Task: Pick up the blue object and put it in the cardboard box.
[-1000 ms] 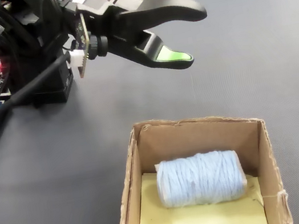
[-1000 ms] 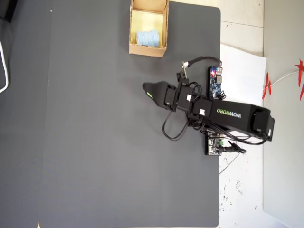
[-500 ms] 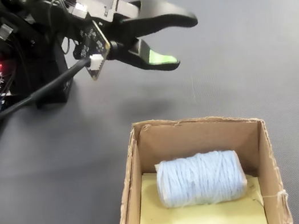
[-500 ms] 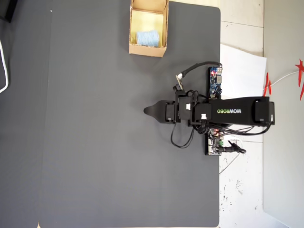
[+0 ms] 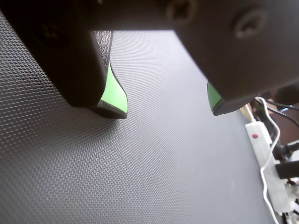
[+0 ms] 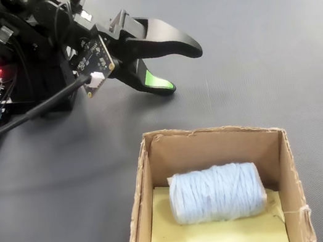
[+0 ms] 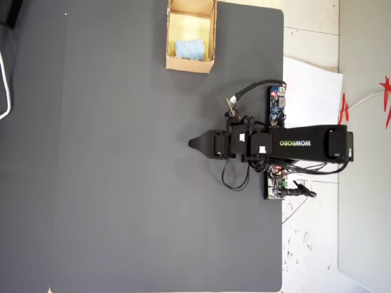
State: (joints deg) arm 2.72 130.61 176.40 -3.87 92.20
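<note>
We find the blue object [image 6: 217, 193] lying on its side inside the box [image 6: 140, 206], so the task looks done. Our end effector [image 6: 178, 66] is empty, its jaws apart, low over the bare worktop [image 6: 276, 63] and well clear of the box. Little can go wrong now, we judge: a sweep toward the box could catch its near wall and shove it, and the loose cable [image 7: 234, 182] under the arm might snag. The mat is open on all sides of the end effector; the box sits at the worktop's far edge in the overhead view.
</note>
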